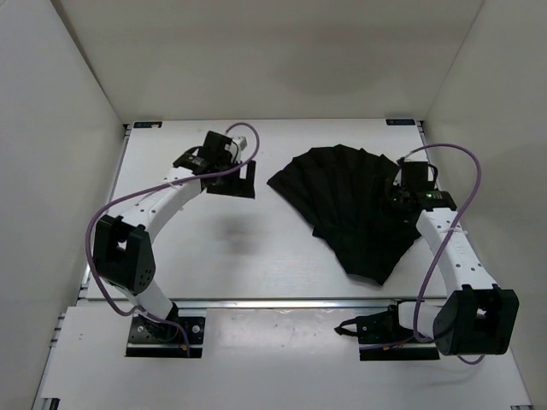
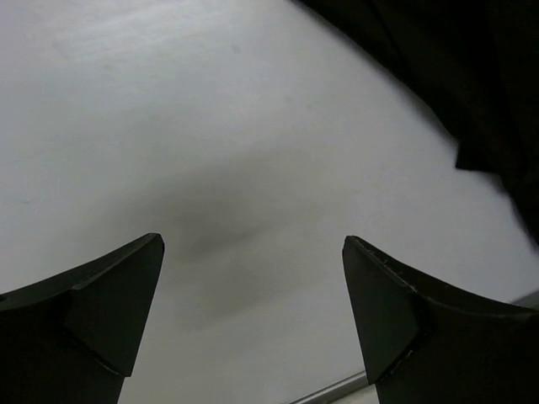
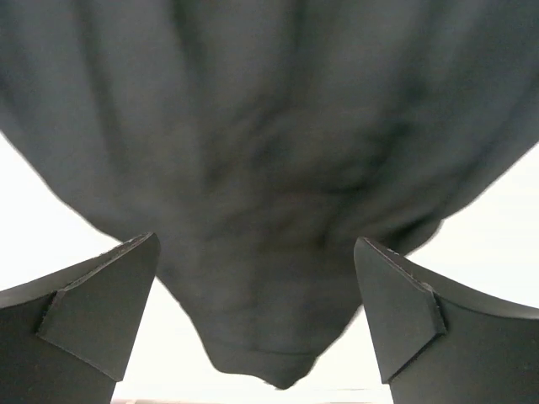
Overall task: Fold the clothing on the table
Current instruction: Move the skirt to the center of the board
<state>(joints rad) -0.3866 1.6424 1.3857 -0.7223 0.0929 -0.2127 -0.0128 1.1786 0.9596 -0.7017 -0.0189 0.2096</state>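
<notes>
L gripper (image 2: 253, 286) & R gripper (image 3: 253, 295) both open, empty; skirt (image 1: 346, 209) fanned flat on table (image 1: 256, 260), no fold yet.

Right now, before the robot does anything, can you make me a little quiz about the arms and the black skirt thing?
1. Fill the gap: the clothing lies spread out on the white table like a ____.
2. What shows between the open fingers of the left gripper in its own wrist view? A: bare table. B: the clothing. C: a box.
3. True or false: the right gripper is shut on the clothing.

Key: 1, fan. 2, A. 3, false: its fingers are wide open, with the clothing below them.
</notes>
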